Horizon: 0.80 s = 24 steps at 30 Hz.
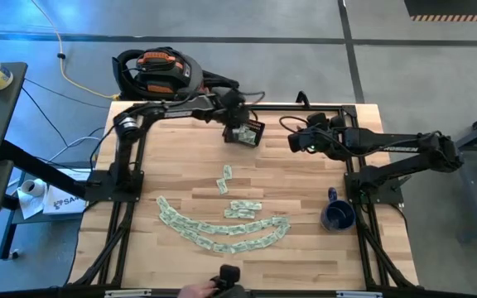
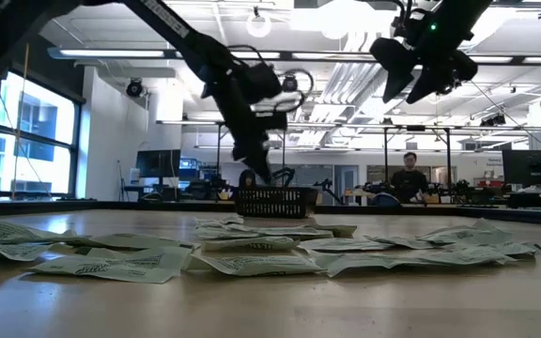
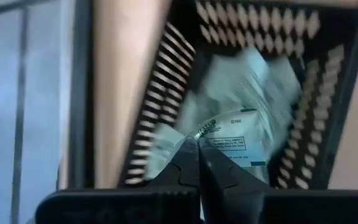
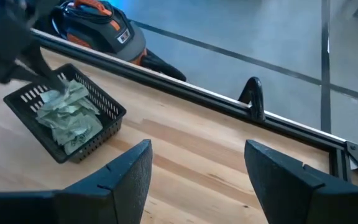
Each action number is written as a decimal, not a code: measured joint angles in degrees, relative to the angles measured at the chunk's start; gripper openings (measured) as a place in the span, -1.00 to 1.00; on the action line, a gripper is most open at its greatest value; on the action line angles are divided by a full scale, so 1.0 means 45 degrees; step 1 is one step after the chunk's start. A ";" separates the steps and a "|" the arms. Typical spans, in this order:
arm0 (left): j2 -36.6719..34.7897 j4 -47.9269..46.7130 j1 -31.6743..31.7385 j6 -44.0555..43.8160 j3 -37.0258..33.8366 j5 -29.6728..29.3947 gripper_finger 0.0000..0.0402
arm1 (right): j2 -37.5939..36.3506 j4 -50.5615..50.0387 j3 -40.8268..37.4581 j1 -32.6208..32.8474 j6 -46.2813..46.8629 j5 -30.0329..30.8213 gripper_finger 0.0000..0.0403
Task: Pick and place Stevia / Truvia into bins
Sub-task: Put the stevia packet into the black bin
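Note:
The dark slatted basket [image 1: 256,133] stands near the table's far edge with several pale green Stevia sachets lying in it [image 4: 67,118]. My left gripper [image 3: 199,142] hangs over the basket, slanting down, shut on one sachet [image 3: 238,134]. In the low view it [image 2: 259,167] is just above the basket's rim [image 2: 275,200]. My right gripper [image 4: 197,186] stands open and raised, to the right of the basket [image 1: 298,142], with nothing between its fingers. Many loose sachets [image 1: 222,228] lie flat on the table in a curved band toward the near edge. My left gripper pinches one sachet by an edge near a corner [image 3: 209,127] between its two fingertips. The fingers come from above, slanting down into the basket's opening. The sachet hangs beyond the fingertips, over the sachets lying in the basket; whether it touches them I cannot tell.
A dark blue mug [image 1: 338,217] stands at the table's right side. A black and orange device [image 1: 160,70] lies beyond the far edge. A person's hand [image 1: 214,288] shows at the near edge. A few loose sachets lie between the basket and the sachet band.

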 joint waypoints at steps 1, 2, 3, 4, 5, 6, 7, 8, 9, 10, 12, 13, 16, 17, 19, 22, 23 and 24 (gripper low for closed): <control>0.0138 -0.0274 -0.0027 0.0286 0.0030 -0.0049 -0.85 | 0.0000 -0.0054 0.0000 0.0000 0.0000 -0.0008 0.22; 0.0246 -0.0565 -0.0035 0.0472 0.0030 -0.0049 -0.84 | 0.0000 -0.0151 0.0000 0.0000 0.0005 -0.0026 0.22; 0.0348 -0.0791 -0.0039 0.0484 0.0030 -0.0061 -0.84 | 0.0005 -0.0258 0.0000 0.0000 0.0005 -0.0065 0.22; 0.0432 -0.0874 -0.0025 0.0411 0.0030 -0.0158 -0.84 | 0.0005 -0.0326 0.0000 0.0000 0.0005 -0.0078 0.22; 0.0542 -0.0902 -0.0011 0.0181 0.0030 -0.0415 -0.84 | 0.0005 -0.0369 0.0000 0.0000 0.0005 -0.0076 0.22; 0.0600 -0.0960 0.0003 -0.0140 0.0035 -0.0677 -0.84 | 0.0005 -0.0433 0.0000 0.0000 0.0005 -0.0076 0.22; 0.0621 -0.1013 0.0007 -0.0480 0.0035 -0.0869 -0.84 | 0.0005 -0.0475 0.0000 0.0000 0.0005 -0.0052 0.22; 0.0621 -0.0996 0.0009 -0.0780 0.0035 -0.1077 -0.83 | 0.0005 -0.0488 0.0000 0.0000 0.0005 -0.0029 0.22; 0.0611 -0.0884 0.0009 -0.1041 0.0040 -0.1266 -0.82 | 0.0005 -0.0497 0.0000 0.0000 0.0005 -0.0021 0.22; 0.0588 -0.0783 0.0008 -0.1172 0.0045 -0.1444 -0.80 | 0.0005 -0.0511 0.0000 0.0000 0.0005 -0.0005 0.22; 0.0486 -0.0718 0.0005 -0.1541 0.0045 -0.1843 -0.75 | 0.0005 -0.0514 0.0000 0.0000 0.0005 0.0026 0.22; 0.0424 -0.0611 0.0000 -0.1723 0.0045 -0.1945 -0.71 | 0.0005 -0.0523 0.0000 0.0000 0.0005 0.0062 0.22; 0.0254 -0.0706 0.0000 -0.2266 0.0050 -0.1775 -0.60 | 0.0005 -0.0570 0.0000 0.0000 -0.0058 0.0070 0.22; 0.0222 -0.0823 0.0000 -0.2540 0.0050 -0.1612 -0.56 | 0.0005 -0.0609 0.0000 0.0000 -0.0063 0.0070 0.22; 0.0149 -0.0954 -0.0015 -0.3097 0.0050 -0.1316 -0.47 | 0.0005 -0.0666 0.0000 0.0000 -0.0083 0.0070 0.22; 0.0021 -0.1118 -0.0086 -0.3844 0.0050 -0.0987 -0.35 | 0.0005 -0.0758 0.0000 0.0000 -0.0087 0.0075 0.22; -0.0029 -0.1244 -0.0093 -0.4025 0.0050 -0.1044 -0.31 | 0.0008 -0.0775 0.0000 0.0000 -0.0090 0.0075 0.22; -0.0077 -0.1518 -0.0109 -0.4115 0.0038 -0.1147 -0.28 | 0.0010 -0.0789 0.0000 0.0000 -0.0089 0.0070 0.22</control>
